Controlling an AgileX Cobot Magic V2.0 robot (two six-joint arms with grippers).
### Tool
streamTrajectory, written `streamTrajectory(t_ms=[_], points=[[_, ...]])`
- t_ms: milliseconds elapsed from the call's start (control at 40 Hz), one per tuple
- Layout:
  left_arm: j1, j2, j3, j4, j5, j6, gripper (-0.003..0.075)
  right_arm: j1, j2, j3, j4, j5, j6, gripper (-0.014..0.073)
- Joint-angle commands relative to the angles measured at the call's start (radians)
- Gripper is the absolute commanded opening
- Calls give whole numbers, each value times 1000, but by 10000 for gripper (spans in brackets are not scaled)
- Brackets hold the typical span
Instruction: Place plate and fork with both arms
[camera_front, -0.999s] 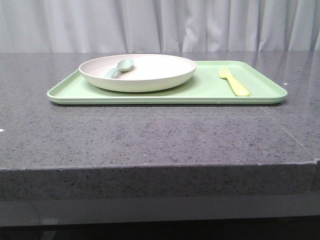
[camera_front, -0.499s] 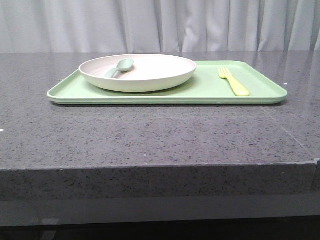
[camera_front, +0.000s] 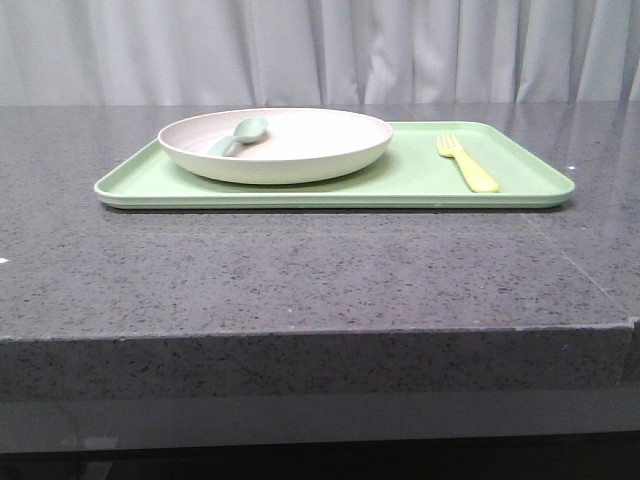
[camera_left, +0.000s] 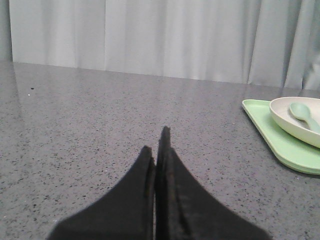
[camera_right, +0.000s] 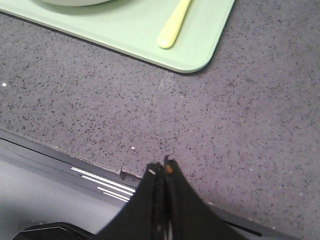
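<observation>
One tray, one plate, one spoon, one fork, two grippers.

One light green tray (camera_front: 420, 185) is sitting on the grey desk (camera_front: 300, 270), carrying one cream plate (camera_front: 290, 155) toward its left end and one yellow fork (camera_front: 468, 163) near its right edge. One grey-green spoon (camera_front: 240, 135) is lying inside the plate. Two grippers are showing in the wrist views, the left gripper (camera_left: 156, 145) and the right gripper (camera_right: 161, 169), each with its fingers pressed together.

You see the tray (camera_front: 420, 185) lying on the table (camera_front: 300, 270), toward its far side. The plate (camera_front: 275, 145) sits on the tray's left part with the spoon (camera_front: 240, 135) in it; the fork (camera_front: 466, 162) lies on the tray to the plate's right, apart from it.
</observation>
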Motion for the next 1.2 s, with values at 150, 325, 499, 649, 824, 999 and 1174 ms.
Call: streamTrajectory(t_ms=[150,325,499,649,824,999,1174], points=[[0,-21,2,0,-73,-10,-18,-5,0,-27,1,-56,-8,-68],[0,-21,2,0,-73,-10,-18,-5,0,-27,1,-56,-8,-68],[0,-21,2,0,-73,-10,-18,-5,0,-27,1,-56,-8,-68],[0,-21,2,0,-73,-10,-18,-5,0,-27,1,-56,-8,-68],[0,-20,2,0,-73,-10,-18,-9,-37,-8,-9,-64,-10,-68],[0,-20,2,0,-73,-10,-18,-115,-215,130,-16,-218,-11,-68],[0,-20,2,0,-73,-10,-18,-214,-435,397,-16,-541,-11,-68]])
